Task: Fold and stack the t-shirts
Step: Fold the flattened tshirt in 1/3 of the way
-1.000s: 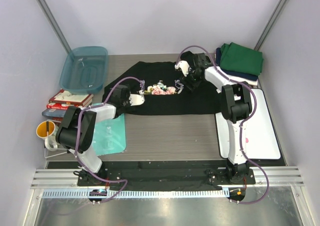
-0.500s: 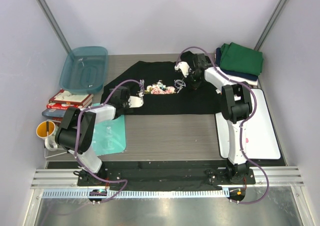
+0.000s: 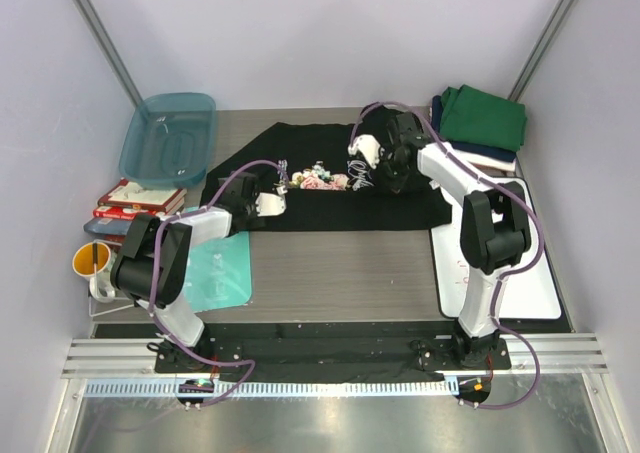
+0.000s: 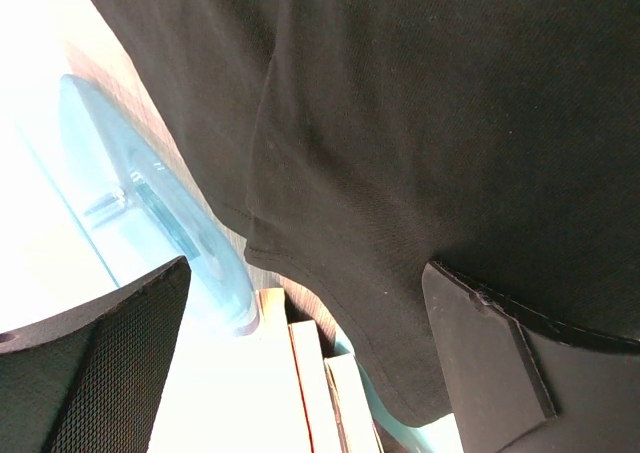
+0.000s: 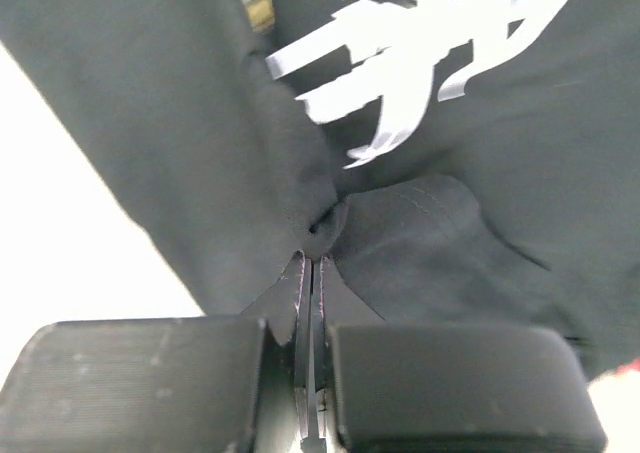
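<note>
The black t-shirt with floral print and white script lies spread at the middle back of the table. My right gripper is shut on a pinched fold of its cloth near the script; in the right wrist view the gripper has both pads closed on black fabric. My left gripper sits at the shirt's left edge. In the left wrist view it is open, fingers wide apart, with the shirt's hem lying between them. Folded green and navy tees are stacked at the back right.
A teal plastic tub stands at the back left, with books and a yellow mug nearer. A teal flat mat lies under the left arm. A white board lies at the right.
My right gripper has moved nearer, drawing the shirt's back edge forward over the print. The left gripper has barely moved.
</note>
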You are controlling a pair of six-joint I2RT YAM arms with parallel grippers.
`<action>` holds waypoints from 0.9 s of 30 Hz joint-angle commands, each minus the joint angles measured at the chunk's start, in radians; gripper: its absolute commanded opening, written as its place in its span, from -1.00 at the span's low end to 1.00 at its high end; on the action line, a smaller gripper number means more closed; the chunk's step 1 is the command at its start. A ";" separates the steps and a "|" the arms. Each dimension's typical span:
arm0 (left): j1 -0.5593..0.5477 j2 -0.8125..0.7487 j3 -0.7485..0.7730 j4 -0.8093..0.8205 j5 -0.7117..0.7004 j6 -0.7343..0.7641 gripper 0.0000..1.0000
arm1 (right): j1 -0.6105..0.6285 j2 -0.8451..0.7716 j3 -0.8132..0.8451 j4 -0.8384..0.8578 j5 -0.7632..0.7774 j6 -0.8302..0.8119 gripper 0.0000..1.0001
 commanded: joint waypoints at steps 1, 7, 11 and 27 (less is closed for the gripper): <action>0.011 0.045 -0.017 -0.184 0.005 -0.018 0.99 | 0.028 -0.044 -0.106 -0.078 0.000 -0.028 -0.98; 0.013 0.039 -0.008 -0.194 -0.001 -0.010 1.00 | 0.067 -0.047 -0.246 -0.107 0.017 -0.081 -0.61; 0.013 0.044 0.001 -0.200 0.002 -0.015 1.00 | 0.067 -0.078 -0.229 -0.103 0.018 -0.093 -0.25; 0.013 0.059 0.012 -0.204 0.005 -0.030 1.00 | 0.027 0.052 0.077 -0.109 -0.038 -0.064 -0.14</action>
